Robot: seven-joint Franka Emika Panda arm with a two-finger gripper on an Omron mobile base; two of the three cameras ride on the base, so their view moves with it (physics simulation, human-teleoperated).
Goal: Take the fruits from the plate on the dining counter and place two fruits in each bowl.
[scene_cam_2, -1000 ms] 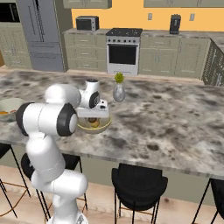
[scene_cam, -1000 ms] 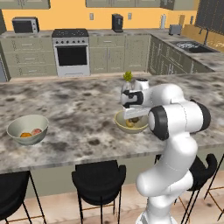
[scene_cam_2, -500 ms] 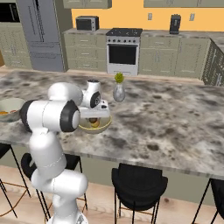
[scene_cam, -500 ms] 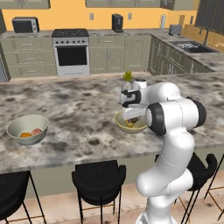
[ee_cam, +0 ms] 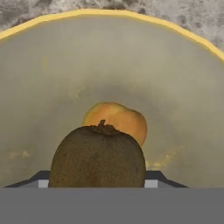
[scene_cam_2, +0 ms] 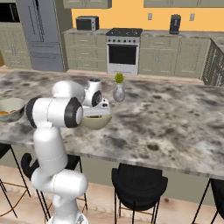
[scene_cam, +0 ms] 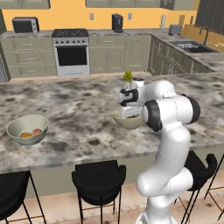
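We have two base views behind the arm, left and right, both looking forward and down across the dining counter point(scene_cam: 78, 118) toward the far stove point(scene_cam_2: 123, 50). Both share the bowl point(scene_cam_2: 97, 120) beneath the gripper point(scene_cam: 129, 110). The hand view looks close into that bowl point(ee_cam: 52, 65).

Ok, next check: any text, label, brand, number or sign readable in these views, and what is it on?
None can be read.
Microwave, stove, coffee maker, fridge: no print shows on any.
Bowl, brown fruit, yellow-orange fruit: plain, no label.
Far bowl, vase, counter: no markings.
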